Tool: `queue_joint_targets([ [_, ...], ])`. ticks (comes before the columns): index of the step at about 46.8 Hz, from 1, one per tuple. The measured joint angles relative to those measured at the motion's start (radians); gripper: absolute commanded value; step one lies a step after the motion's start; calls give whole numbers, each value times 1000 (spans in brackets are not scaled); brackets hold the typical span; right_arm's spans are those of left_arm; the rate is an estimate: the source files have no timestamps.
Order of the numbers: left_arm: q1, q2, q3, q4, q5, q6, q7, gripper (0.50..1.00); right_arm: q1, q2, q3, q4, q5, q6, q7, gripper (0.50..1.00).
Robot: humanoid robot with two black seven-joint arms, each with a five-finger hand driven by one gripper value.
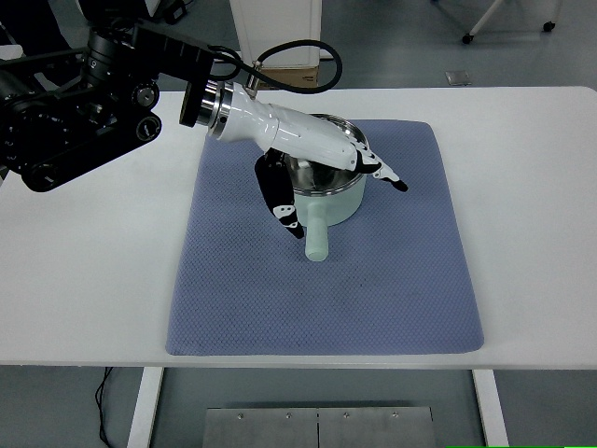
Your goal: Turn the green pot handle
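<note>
Pot (340, 201) sits on blue mat (373, 280) mid-desk (93, 280), handle (317, 235) pointing at near edge. Left hand (312, 159) over pot, fingers (387, 175) spread, holding nothing; thumb just left of handle. Risk: arm shoves pot, mat bunches, pot slides instead of turning.

The left hand (308, 154) spans the pot (322, 187), its fingers (378, 173) past the right rim and the thumb (280, 201) just left of the handle (317, 238). Beyond the fingers the mat (401, 280) lies bare; below the handle, mat and surface (532, 233) are open.
</note>
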Motion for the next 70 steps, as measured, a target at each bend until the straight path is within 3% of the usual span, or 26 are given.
queue_joint_targets([
  [8,-19,-45,19,1,44,-49,0,1000,0,0,0,0,0,0,0,1000],
  [17,-22,-66,49,6,107,-56,0,1000,0,0,1,0,0,0,0,1000],
  [56,-2,-179,189,81,241,38,0,1000,0,0,1,0,0,0,0,1000],
  [70,13,-201,206,118,276,42,0,1000,0,0,2,0,0,0,0,1000],
])
